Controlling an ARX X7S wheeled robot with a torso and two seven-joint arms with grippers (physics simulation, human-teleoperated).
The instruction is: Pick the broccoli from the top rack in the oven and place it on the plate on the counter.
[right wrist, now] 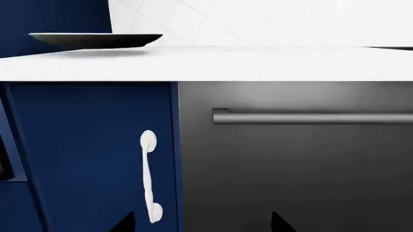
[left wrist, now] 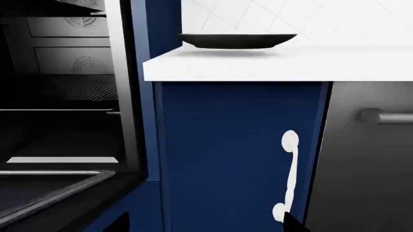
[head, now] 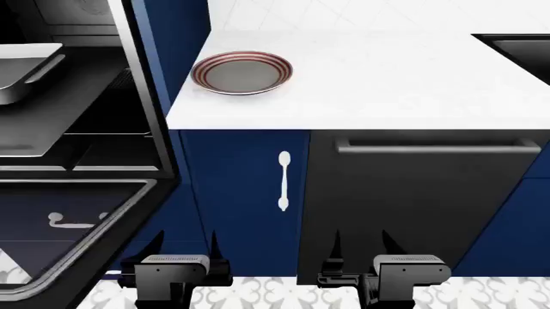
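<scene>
While both arms sit low in front of the cabinets, you have nothing in hand: left end effector (head: 187,248) and right end effector (head: 361,244) each show two dark fingertips spread apart with empty space between, so both read as open.

Broccoli isn't visible in any view. Judging by the task, it's up on the top rack inside the oven (head: 77,129), which lies up and off to the outer side of the left end effector; the door hangs open and a silver tray (head: 26,67) shows inside. Can't tell from here where on the rack it sits.

Plate (head: 241,72) rests on the surface (head: 387,90), above and ahead of the left end effector, near the oven-side corner, with nothing on it.

Handling guess: light, springy head, fairly firm stem, rolls easily. Grip across the stem or low on the head, gentle squeeze. Expect it to tip if you nudge it first, so come in level with the rack.
</scene>
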